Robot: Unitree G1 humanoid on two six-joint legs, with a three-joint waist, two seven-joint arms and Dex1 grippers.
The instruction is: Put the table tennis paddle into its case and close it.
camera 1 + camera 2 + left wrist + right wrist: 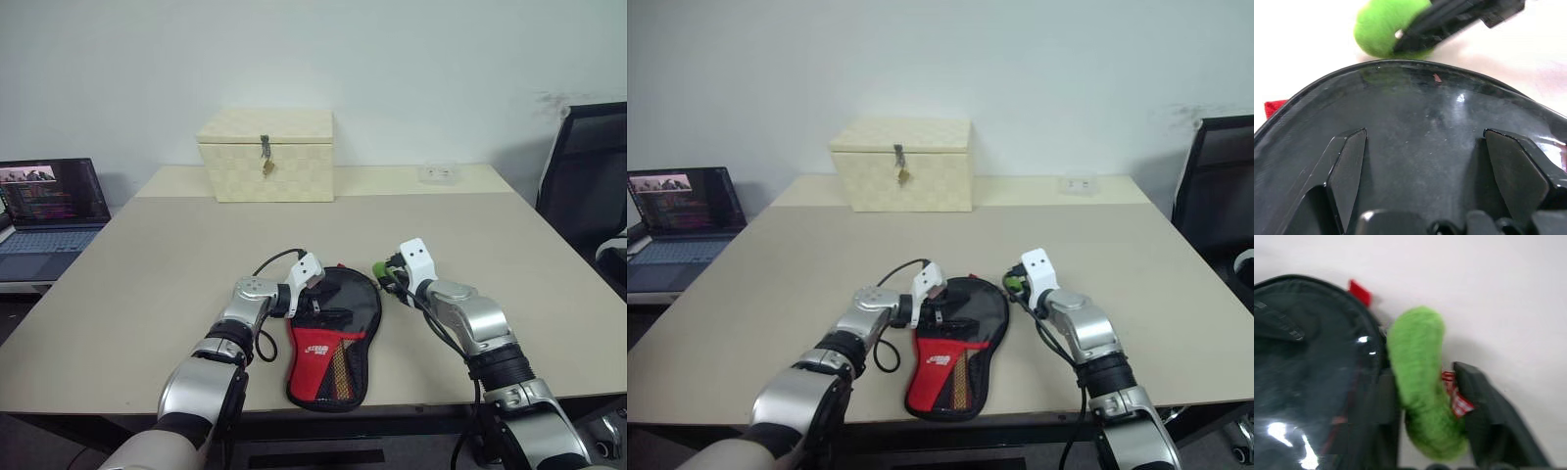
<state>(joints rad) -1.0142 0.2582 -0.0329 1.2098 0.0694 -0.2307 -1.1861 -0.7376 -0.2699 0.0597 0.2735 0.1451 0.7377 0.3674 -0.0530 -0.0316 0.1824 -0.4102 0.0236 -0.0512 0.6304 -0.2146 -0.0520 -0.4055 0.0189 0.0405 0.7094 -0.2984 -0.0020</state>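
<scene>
Case (330, 338): lying flat at the counter's (147, 264) near edge. Left pincer (1420, 171): spread wide, fingers resting on the case's round end. Right pincer (1425, 416): pinching the green zip tag (1422, 377) beside the case.

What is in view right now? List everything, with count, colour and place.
case: one, black with red mesh panel, front middle of table, between the grippers.
zip tag: one, green, fuzzy, at the case's round end, between the right gripper's fingers.
box: one, cream checkered, metal latch, back of table.
laptop: one, dark, screen lit, beside the table on the robot's left.
chair: one, black, on the robot's right.
table: one, beige.
left gripper: fingers spread over the case.
right gripper: closing on the tag.
</scene>
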